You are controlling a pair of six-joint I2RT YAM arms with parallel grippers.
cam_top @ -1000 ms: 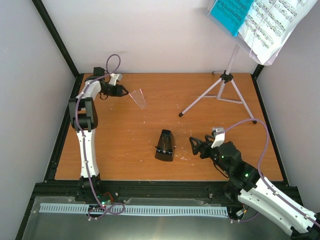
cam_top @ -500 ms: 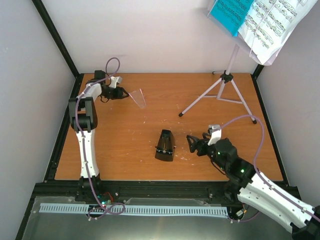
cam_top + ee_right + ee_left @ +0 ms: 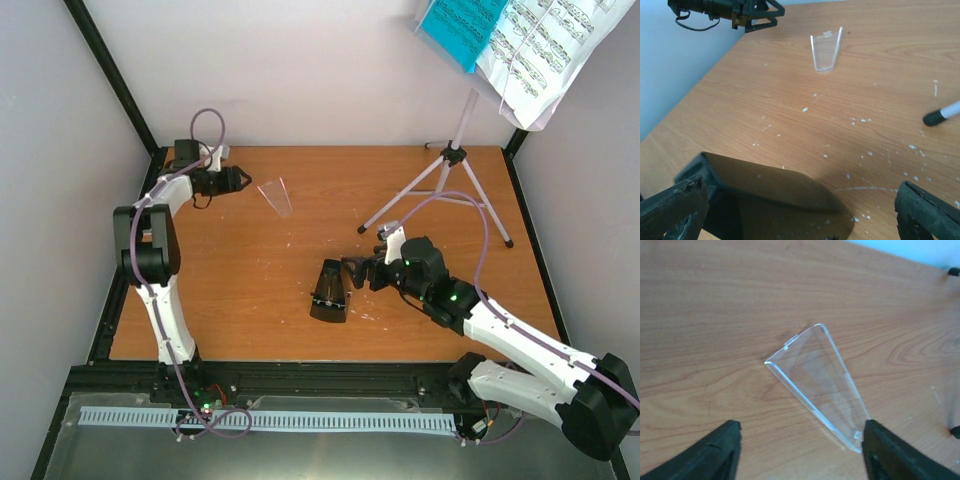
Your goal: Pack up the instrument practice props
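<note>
now that left gripper (image 3: 240, 180) has drawn back from the clear cover (image 3: 277, 197), jaws parted, empty: right gripper (image 3: 351, 268), spread wide, nears metronome (image 3: 330, 292); grasp pending.

a scuffed orange-brown table (image 3: 250, 270) stood with pale walls (image 3: 300, 70) behind and beside it; black frame rails (image 3: 111, 75) edged it, and a grey tray (image 3: 300, 450), perhaps metal, lay along its near side.

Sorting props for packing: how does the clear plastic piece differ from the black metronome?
The clear plastic piece is see-through; the black metronome is opaque and bulkier. The piece lies near the left tool; the metronome sits mid-table by the right tool. Both taper and rest on the table.
</note>
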